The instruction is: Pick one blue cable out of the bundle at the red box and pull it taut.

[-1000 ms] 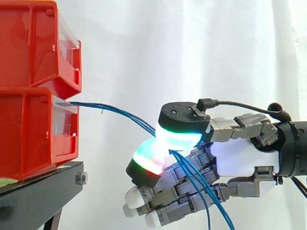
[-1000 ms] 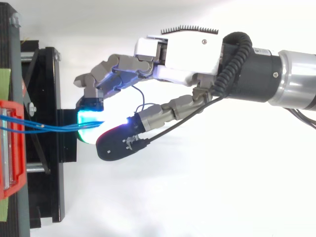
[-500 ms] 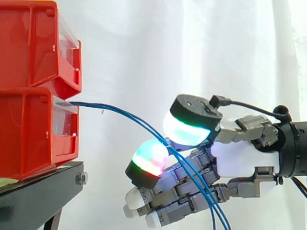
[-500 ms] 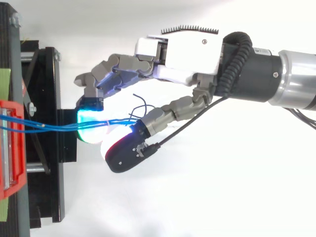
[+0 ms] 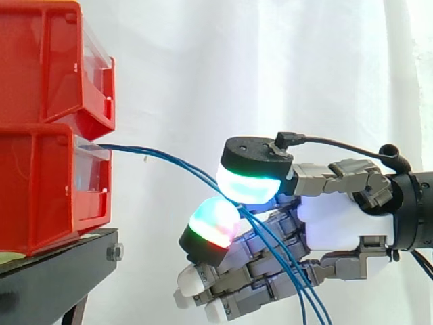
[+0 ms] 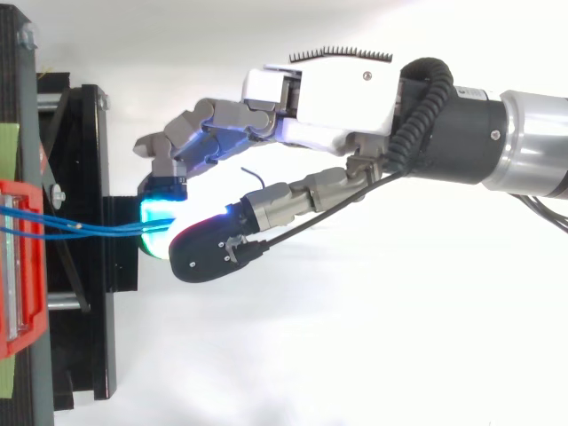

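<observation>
white curtain (image 5: 203, 68), hand (image 5: 338, 220) around cables (image 5: 169, 159), ends cropped

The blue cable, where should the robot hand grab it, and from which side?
On the free stretch of the blue cables sloping down away from the lower red bin, coming from the side view's right, where the hand is. That stretch hangs in open air, so pads can close above and below it; they have several strands loose between them there now.
</observation>
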Motion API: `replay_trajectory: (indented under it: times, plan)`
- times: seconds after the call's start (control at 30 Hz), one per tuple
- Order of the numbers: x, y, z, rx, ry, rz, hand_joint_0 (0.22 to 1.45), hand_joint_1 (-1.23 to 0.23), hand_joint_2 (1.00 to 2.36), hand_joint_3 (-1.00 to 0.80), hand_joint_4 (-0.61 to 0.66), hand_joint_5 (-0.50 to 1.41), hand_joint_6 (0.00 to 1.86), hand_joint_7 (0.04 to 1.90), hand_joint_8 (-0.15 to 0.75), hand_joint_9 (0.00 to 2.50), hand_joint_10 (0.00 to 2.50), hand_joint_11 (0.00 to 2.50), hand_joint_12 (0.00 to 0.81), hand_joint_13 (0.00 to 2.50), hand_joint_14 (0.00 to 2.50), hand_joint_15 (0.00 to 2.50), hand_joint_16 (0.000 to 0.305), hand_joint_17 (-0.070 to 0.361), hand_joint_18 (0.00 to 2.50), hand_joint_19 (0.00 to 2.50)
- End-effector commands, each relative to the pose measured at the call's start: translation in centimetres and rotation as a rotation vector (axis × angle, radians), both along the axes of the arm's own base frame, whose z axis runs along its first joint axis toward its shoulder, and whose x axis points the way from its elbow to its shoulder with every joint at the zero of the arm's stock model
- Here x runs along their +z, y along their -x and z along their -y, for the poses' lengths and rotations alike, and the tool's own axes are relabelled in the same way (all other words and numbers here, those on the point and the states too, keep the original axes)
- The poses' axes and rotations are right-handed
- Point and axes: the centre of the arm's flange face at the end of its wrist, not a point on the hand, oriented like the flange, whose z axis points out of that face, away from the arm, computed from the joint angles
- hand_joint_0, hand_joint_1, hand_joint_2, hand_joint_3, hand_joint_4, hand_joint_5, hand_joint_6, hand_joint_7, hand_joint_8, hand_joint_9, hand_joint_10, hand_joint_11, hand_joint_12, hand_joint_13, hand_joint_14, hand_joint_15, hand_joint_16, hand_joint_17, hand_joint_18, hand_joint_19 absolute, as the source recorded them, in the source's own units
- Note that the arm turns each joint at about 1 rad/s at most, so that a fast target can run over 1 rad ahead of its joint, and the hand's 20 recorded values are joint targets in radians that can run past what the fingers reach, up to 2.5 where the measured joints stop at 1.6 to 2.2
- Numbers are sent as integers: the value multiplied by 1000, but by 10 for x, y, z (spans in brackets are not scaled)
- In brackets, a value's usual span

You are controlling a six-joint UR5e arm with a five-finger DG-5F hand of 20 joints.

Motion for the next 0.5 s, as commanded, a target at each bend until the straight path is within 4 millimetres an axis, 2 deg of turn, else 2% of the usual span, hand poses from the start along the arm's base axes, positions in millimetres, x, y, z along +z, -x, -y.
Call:
replay_trajectory:
  times: [0.0, 0.2, 0.47]
  plan:
    - [0, 0, 0, 1, 0, 0, 603, -737, 1018, -149, 141, -172, 865, 976, 341, 571, 6, 277, 364, 252, 3, 73, 56, 126, 239, 110]
    - [0, 0, 0, 1, 0, 0, 644, -809, 1019, -161, 103, -176, 880, 905, 334, 569, 6, 281, 364, 261, 2, 74, 56, 127, 268, 86]
    - [0, 0, 0, -2, -3, 0, 697, -888, 1013, -309, 101, -178, 860, 881, 320, 543, 6, 276, 367, 248, 2, 50, 56, 126, 282, 43]
